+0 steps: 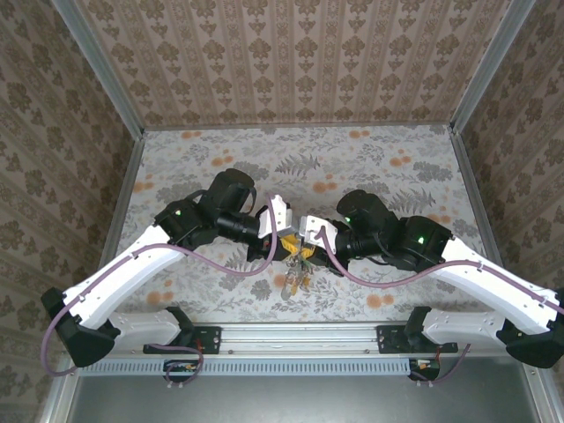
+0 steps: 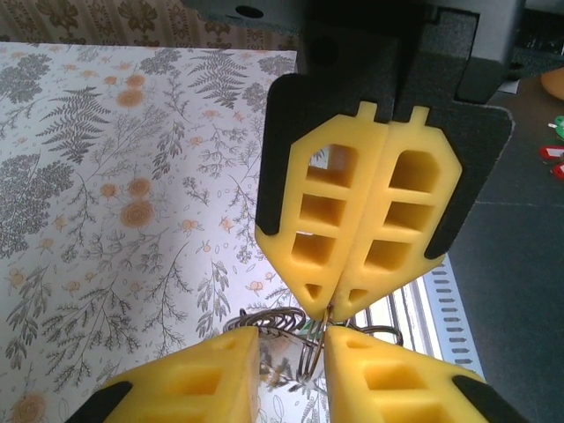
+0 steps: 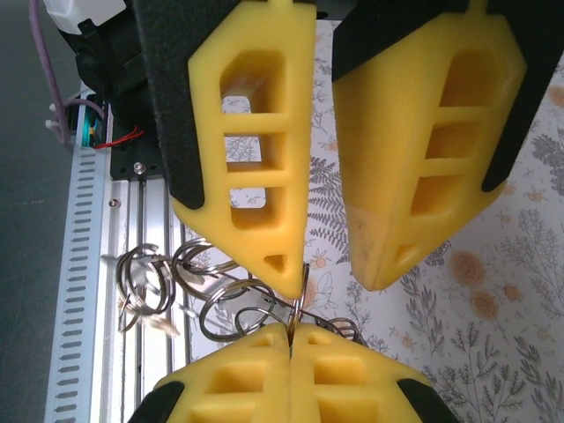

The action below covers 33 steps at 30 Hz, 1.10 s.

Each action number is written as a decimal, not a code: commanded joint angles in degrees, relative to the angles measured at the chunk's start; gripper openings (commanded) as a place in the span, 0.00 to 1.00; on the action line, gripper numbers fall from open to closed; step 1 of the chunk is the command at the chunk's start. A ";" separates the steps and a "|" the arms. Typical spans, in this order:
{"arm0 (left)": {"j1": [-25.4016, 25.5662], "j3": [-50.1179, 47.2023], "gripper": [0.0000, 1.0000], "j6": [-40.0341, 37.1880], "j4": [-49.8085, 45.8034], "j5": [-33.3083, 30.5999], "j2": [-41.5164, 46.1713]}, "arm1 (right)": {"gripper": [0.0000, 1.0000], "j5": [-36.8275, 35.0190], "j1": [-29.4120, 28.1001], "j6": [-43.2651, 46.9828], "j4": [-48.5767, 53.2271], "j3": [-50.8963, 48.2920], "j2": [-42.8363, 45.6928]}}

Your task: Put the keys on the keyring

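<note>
The keyring, a thin grey wire loop strung with several smaller split rings, hangs in the air between both grippers above the table. My right gripper is shut on the loop's wire, and from the left wrist its closed tips pinch the wire from above. My left gripper faces it with its jaws apart. The loop runs between them, close against one finger. Small green and red key heads lie on a dark surface at the far right.
The slotted aluminium rail of the near table edge lies well below and in front of the hanging rings. The floral tablecloth stretches away behind the arms, with patterned walls on three sides. Purple cables droop from both wrists.
</note>
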<state>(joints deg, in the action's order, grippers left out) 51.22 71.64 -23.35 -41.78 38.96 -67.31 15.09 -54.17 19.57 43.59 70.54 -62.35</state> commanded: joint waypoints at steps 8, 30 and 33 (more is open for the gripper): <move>2.40 -3.16 0.26 -1.67 -2.40 -0.90 0.19 | 0.00 4.20 1.95 -1.22 -10.90 -0.73 1.26; 2.12 -4.91 0.18 -1.39 -0.63 -1.58 1.82 | 0.00 9.99 2.85 -2.45 -15.89 -4.34 4.66; 2.15 -4.73 0.12 -1.18 -0.32 -1.78 2.00 | 0.00 10.22 2.82 -2.42 -16.08 -4.70 4.84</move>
<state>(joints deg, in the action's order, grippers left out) 52.90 67.85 -23.86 -40.66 38.17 -64.82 22.11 -51.46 17.80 34.74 65.34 -59.46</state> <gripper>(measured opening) 0.129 0.064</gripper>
